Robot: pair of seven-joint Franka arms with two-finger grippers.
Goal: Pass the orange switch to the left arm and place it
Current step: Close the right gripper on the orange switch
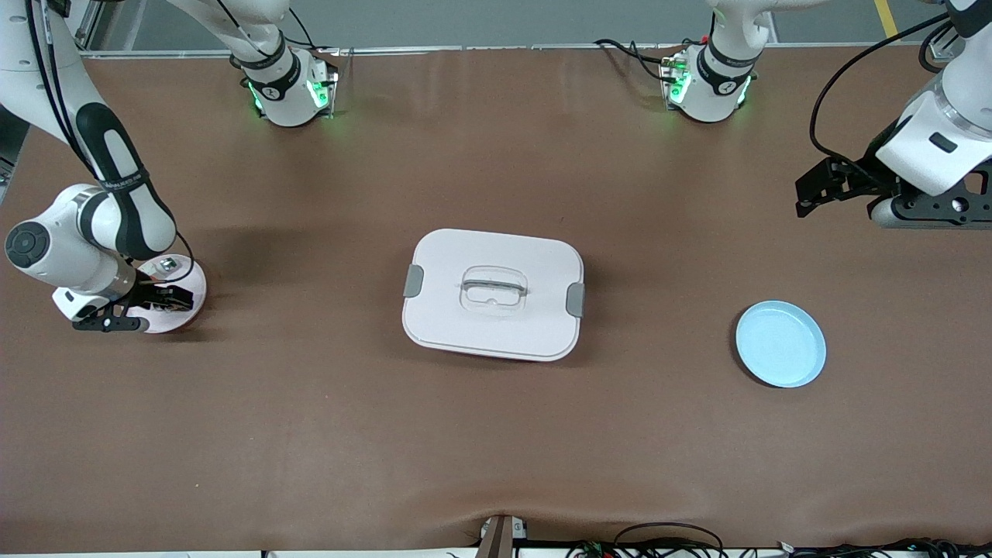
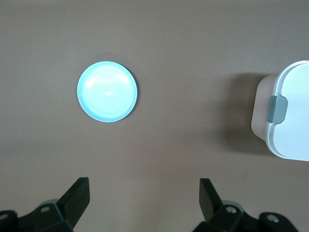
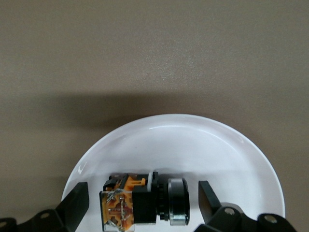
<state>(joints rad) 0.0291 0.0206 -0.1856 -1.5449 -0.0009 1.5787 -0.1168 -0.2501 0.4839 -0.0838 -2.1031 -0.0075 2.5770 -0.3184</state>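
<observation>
Box [image 1: 493,294] sits mid-tabletop [image 1: 496,449], between pink plate [image 1: 190,298] at the right arm's end and blue plate [image 1: 780,344] at the left arm's end; it blocks the straight low path. Bare tabletop lies nearer the front camera and toward the bases. Right claw [image 3: 140,198] straddles orange switch [image 3: 145,203], fingers spread.

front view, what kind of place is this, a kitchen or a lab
Most likely a robotics lab bench, not a kitchen: two white arms are bolted along a brown-covered table, loose cables trail off its edge, and only test props lie out, like the box and a blue plate.
</observation>
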